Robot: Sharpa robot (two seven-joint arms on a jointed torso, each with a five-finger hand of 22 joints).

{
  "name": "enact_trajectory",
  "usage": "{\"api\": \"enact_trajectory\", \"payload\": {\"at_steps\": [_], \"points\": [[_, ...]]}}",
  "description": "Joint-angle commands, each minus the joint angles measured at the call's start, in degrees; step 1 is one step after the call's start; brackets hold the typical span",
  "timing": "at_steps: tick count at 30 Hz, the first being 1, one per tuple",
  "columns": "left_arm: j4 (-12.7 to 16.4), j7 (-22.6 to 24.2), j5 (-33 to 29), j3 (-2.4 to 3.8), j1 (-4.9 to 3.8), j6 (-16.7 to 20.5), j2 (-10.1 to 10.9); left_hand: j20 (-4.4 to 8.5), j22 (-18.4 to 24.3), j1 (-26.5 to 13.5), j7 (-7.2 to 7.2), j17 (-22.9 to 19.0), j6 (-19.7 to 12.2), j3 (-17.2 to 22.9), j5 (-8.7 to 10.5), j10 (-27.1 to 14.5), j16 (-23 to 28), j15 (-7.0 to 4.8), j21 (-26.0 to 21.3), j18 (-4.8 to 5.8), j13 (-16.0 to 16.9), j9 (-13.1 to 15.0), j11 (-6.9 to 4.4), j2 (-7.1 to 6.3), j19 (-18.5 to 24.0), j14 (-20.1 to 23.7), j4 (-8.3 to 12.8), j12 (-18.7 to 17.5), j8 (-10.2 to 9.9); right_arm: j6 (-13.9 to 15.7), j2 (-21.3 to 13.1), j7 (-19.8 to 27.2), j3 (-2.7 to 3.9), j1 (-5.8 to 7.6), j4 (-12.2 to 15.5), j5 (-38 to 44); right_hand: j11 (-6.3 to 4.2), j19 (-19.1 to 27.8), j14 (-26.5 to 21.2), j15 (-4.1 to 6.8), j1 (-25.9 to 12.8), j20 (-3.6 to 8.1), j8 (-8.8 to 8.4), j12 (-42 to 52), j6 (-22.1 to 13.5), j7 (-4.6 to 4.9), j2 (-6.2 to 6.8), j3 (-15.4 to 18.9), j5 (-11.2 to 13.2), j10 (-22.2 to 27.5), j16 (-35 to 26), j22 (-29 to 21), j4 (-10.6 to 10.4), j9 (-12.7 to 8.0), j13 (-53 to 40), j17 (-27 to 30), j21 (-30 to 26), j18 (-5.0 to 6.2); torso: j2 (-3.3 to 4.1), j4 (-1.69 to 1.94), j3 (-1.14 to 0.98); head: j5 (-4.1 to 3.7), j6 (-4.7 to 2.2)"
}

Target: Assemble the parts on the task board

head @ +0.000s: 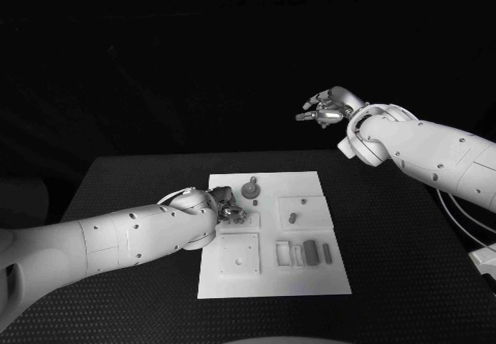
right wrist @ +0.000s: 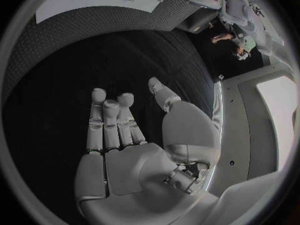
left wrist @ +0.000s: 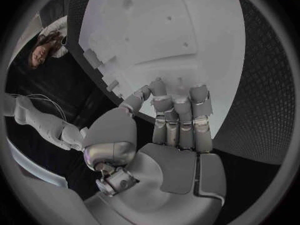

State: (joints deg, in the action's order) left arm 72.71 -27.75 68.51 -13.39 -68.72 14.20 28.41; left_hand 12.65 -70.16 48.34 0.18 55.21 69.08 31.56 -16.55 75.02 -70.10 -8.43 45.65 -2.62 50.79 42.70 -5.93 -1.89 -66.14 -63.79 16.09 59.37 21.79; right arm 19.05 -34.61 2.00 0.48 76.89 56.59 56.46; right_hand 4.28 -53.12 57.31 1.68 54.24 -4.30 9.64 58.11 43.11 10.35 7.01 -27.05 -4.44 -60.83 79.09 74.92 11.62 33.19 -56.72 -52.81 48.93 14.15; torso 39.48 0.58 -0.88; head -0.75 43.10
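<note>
From the head view, the left hand point(head: 222, 206) hovers low over the white board point(head: 310, 283) on the bench point(head: 403, 251), beside grey parts point(head: 251, 189); its grip cannot be told. The left wrist view shows its fingers point(left wrist: 199, 116) curled, the thumb tip close to the index finger, holding nothing. The right hand point(right wrist: 134, 155), raised beyond the bench, is open.

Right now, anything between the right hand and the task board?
Nothing visible. The right hand hangs raised beyond the table's far edge, fingers apart, holding nothing. Only bare black table lies between it and the task board. The left hand is at the board's left edge, off that path.
</note>
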Motion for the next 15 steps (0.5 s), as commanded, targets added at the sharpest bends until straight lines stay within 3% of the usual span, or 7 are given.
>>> {"api": "enact_trajectory", "payload": {"at_steps": [1,15], "points": [[0.3,0.2,0.2,-0.2,0.35,-1.0,0.0,1.11,-0.1,3.5,-0.08,-0.1,0.1,0.5,-0.14,-0.3,-0.3,0.01,-0.3,-1.04,-0.1,-0.1,-0.17,3.03,0.0,0.1,0.4,0.2,-0.2,-0.7,0.1,0.4,0.02,0.0,0.2,0.0,-0.04,0.4,-0.2,0.16,-0.4,-0.12,-0.25,0.3,-0.1,0.47,-0.1,0.0,-0.1,0.6,0.4,0.9,-0.3,-0.1,0.1,0.1,-0.3,0.85,-0.02,0.0,0.01,0.01,0.03],[0.7,0.1,1.0,-0.2,0.43,-1.5,0.3,1.11,-0.1,3.7,-0.09,-0.1,0.1,0.5,-0.1,-0.3,-0.3,0.02,-0.3,-1.05,-0.1,0.0,-0.18,3.07,0.0,0.1,0.4,0.2,-0.2,-0.7,0.0,0.5,0.02,0.0,0.2,0.0,-0.03,0.3,-0.3,0.16,-0.5,-0.12,-0.26,0.4,-0.1,0.47,-0.15,0.0,-0.1,0.6,0.4,0.9,-0.3,-0.1,0.1,0.1,-0.3,0.85,-0.02,0.0,0.0,0.04,0.09]]}}
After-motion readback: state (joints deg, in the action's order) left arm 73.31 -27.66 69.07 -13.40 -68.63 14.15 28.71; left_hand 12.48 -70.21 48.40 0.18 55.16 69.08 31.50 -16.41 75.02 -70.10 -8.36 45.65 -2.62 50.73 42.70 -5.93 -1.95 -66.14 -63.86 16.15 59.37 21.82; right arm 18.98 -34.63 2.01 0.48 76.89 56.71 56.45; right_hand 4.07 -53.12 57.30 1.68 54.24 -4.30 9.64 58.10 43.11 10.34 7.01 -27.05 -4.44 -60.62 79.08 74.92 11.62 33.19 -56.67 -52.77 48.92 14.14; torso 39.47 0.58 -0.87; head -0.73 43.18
